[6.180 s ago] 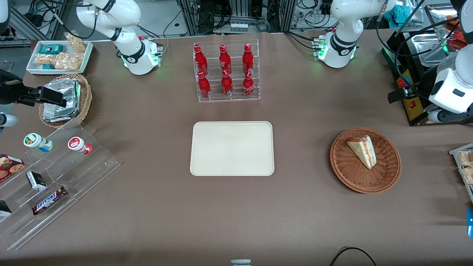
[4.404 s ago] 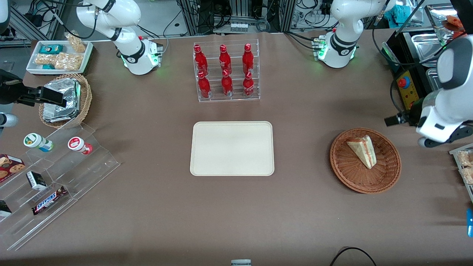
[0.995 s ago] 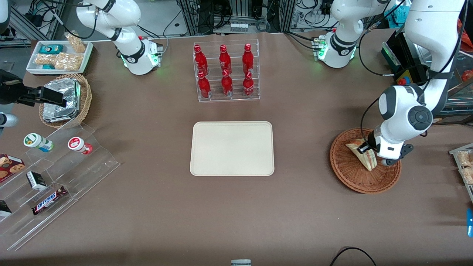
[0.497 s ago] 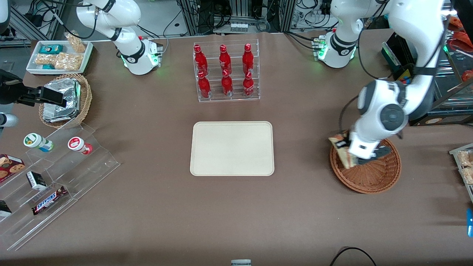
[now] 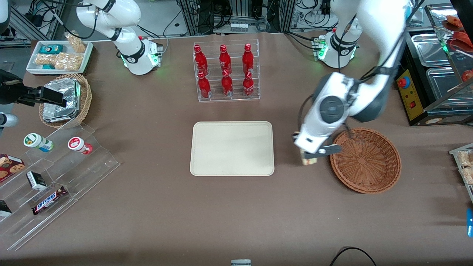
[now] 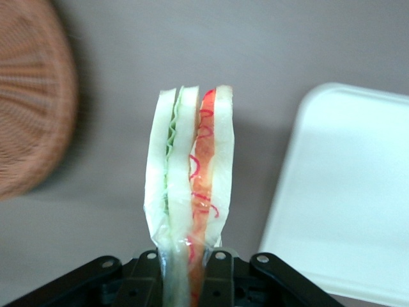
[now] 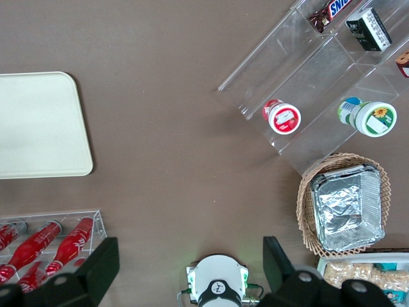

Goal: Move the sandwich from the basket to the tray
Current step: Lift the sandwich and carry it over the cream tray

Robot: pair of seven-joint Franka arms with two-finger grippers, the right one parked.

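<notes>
While I hang above the bare bench [image 5: 155, 207] between basket and tray, my gripper [image 5: 309, 158] is closed on the sandwich [image 6: 188, 192], pinching its upper end so the wedge hangs down from the fingers [image 6: 220, 272], bread slices outermost, green filling against one slice and red against the other. Seen from the front, only a small pale corner of it shows under my wrist. Taking the tray [image 5: 232, 147] as the dial's centre in the front view, I sit at about three o'clock, just off its short edge; the basket [image 5: 366, 160] lies farther out along that same three o'clock line, close beside me and with nothing in it. At twelve o'clock from the tray stands a clear rack [image 5: 226, 72] of six red bottles [image 5: 226, 84], well apart from me. Out toward nine o'clock, at the parked arm's end, are a clear stepped stand [image 5: 55, 177] with small tubs and snack bars, a tan basket [image 5: 66, 99] holding foil packets, and a white dish of snacks [image 5: 59, 56]. Between the sandwich and the tray's near rim I see only bench surface.
</notes>
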